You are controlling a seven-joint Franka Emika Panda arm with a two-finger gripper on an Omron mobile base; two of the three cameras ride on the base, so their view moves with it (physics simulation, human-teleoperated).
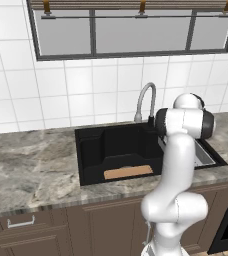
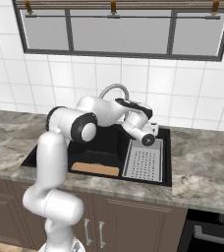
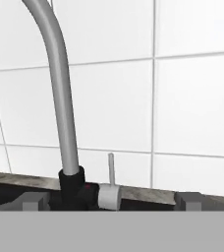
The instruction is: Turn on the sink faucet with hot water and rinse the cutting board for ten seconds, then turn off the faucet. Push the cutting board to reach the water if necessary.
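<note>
The pincer stands wide open and empty, its tips low on either side of the faucet base, facing the small grey lever (upright, just beside the dark base). The board lies flat at the front of the sink, well apart from the spout. A grey tray fills the sink's right side.

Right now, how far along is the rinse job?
Done: only the approach. The open gripper faces the sink faucet base and its upright lever, not touching. No water is running. The cutting board lies dry at the front of the sink. Left: turn on hot, rinse, turn off.
</note>
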